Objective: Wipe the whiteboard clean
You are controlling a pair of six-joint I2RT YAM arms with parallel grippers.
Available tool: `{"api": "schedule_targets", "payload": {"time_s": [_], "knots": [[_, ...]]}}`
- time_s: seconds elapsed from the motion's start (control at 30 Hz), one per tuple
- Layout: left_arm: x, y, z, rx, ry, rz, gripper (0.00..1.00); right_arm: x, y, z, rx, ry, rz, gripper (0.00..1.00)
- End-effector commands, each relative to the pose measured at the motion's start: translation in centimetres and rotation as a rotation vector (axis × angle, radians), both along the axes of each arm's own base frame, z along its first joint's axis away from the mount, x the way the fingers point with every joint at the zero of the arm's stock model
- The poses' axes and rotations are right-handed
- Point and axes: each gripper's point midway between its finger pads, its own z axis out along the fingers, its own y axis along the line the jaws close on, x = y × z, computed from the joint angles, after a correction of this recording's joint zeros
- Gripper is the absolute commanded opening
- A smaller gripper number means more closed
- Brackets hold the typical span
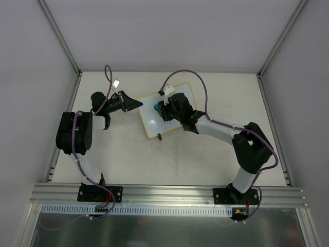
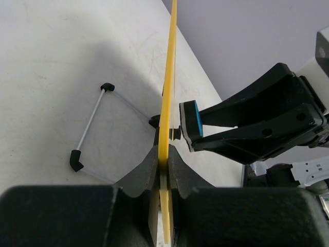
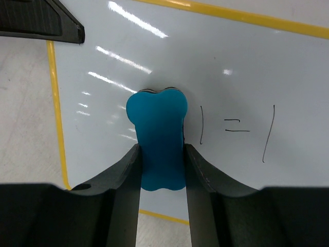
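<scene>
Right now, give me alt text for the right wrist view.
The right hand holds a blue bone-shaped eraser block over the glossy white yellow-framed whiteboard. Just right of it sit black marker strokes, roughly "1 = 1". The left hand shows one black finger top left.

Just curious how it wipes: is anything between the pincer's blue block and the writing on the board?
Nothing visible. The right pincer holds the blue eraser by the whiteboard, and only bare white surface separates it from the pen marks.
</scene>
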Motion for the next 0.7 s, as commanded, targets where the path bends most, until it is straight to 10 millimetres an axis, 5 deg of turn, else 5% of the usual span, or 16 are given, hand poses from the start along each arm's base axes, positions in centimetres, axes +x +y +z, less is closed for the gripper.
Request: {"api": "schedule_targets", "payload": {"time_s": [0.0, 0.4, 0.67], "knots": [[0.0, -0.6, 0.4, 0.022, -0.078, -0.046, 0.00, 0.9, 0.6, 0.5, 0.012, -0.062, -0.012, 0.00], [0.2, -0.6, -0.1, 0.023, -0.066, -0.051, 0.00, 0.4, 2.5, -2.3, -0.016, -0.041, 0.009, 0.00], [-0.1, -0.6, 0.0, 0.026, -0.074, -0.059, 0.00, 1.0, 1.9, -3.8, -0.051, -0.033, -0.043, 0.00]]}}
